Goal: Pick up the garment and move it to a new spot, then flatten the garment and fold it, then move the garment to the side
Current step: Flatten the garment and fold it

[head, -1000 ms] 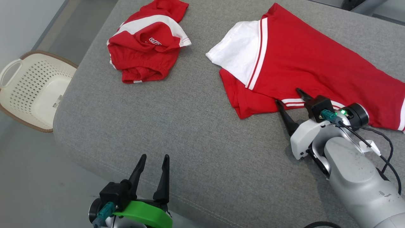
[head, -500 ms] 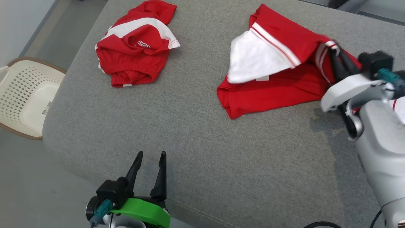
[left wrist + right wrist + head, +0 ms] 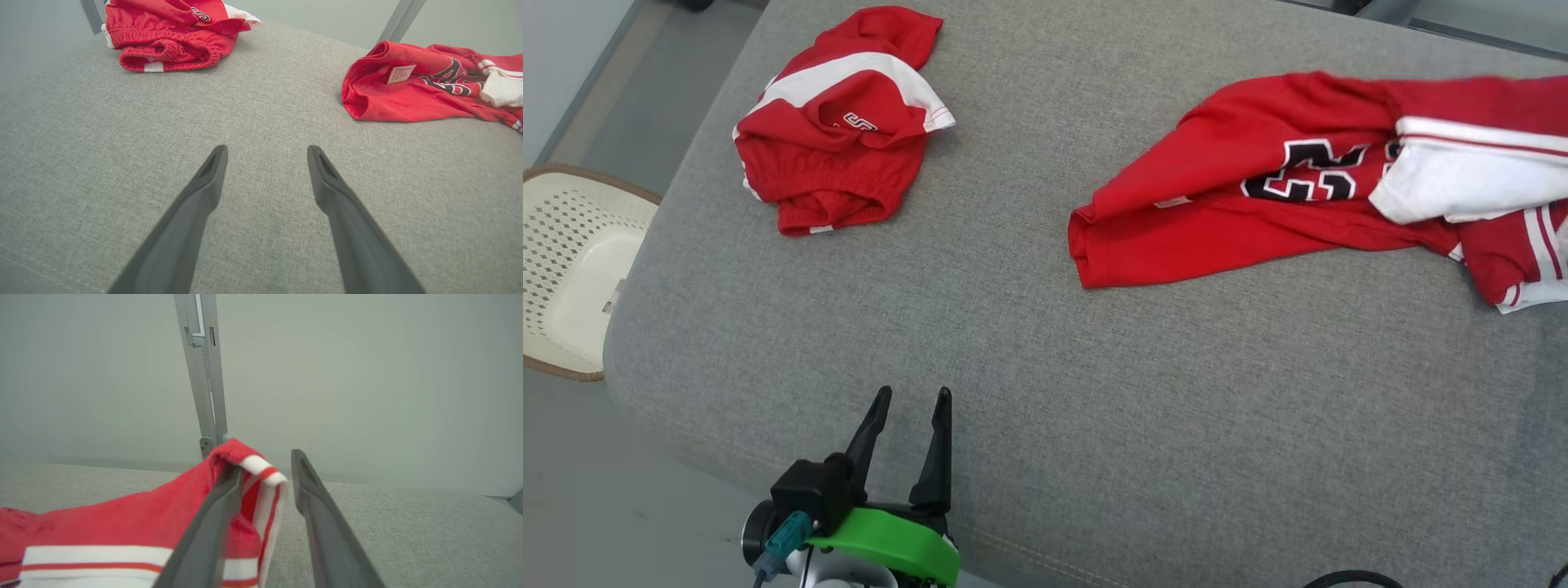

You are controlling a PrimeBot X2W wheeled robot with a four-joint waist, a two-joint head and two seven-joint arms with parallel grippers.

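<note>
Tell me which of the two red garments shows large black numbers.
The stretched-out garment on the right: large black numbers show on it. The bunched garment at the left has only small lettering.

I am working over a grey cushion (image 3: 1045, 367) of coarse, matt woven cloth. The red jersey (image 3: 1225, 237) is lying as soft, matt knit, its black numerals (image 3: 1307, 167) looking like smooth print and its small label (image 3: 401, 74) looking papery. The red shorts (image 3: 833, 163) are catching a faint sheen. My left gripper (image 3: 911, 396) and right gripper (image 3: 265, 463) are showing matt dark plastic fingers. My green guard (image 3: 890, 547) is gleaming as glossy plastic. The basket (image 3: 572, 229) is looking like pierced cream plastic, and the post (image 3: 204, 375) is showing dull metal.
</note>
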